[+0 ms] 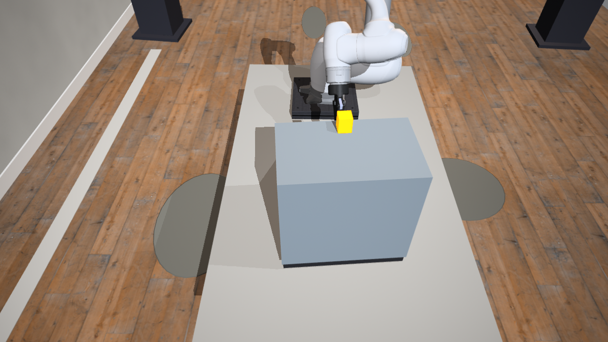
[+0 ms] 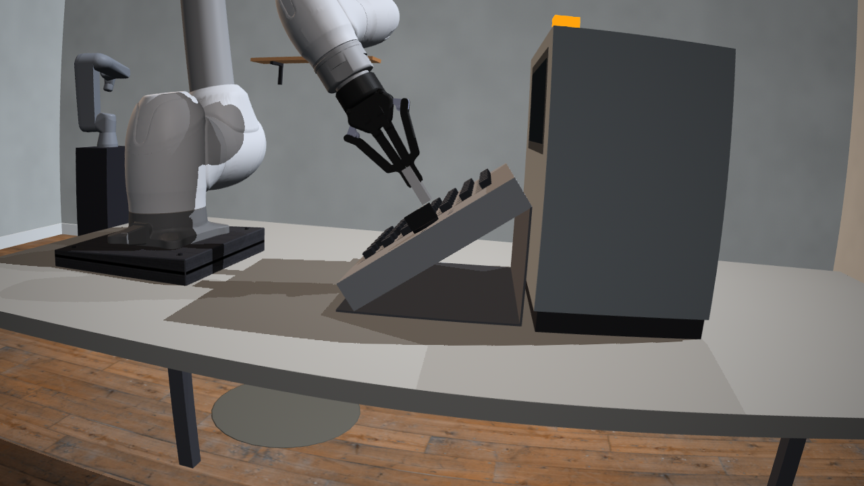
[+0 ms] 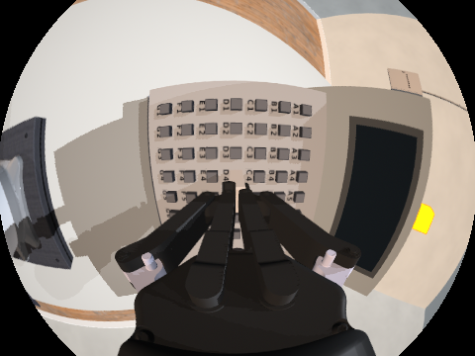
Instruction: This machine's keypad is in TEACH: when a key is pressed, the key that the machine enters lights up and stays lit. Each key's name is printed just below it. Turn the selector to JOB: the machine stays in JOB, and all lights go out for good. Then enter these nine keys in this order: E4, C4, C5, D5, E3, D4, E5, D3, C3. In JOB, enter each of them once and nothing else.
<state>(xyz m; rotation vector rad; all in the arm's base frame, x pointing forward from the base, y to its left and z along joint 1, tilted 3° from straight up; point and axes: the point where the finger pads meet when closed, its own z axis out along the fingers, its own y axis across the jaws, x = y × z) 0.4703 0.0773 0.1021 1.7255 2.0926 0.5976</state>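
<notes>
The machine is a grey box with a sloped tan keypad on its front, facing the arm. The keypad carries rows of dark keys, and I see none lit. My gripper is shut and empty, and its fingertips point down at the middle of the keypad, touching or just above a key. In the wrist view the fingertips sit over the lower middle rows and hide the keys under them. The key labels are small, but some can be read. I cannot make out the selector. A dark screen lies to the right of the keypad.
A yellow block sits on the machine's top edge near the arm and also shows in the wrist view. The arm's black base plate stands on the table in front of the keypad. A grey stand is at the far left.
</notes>
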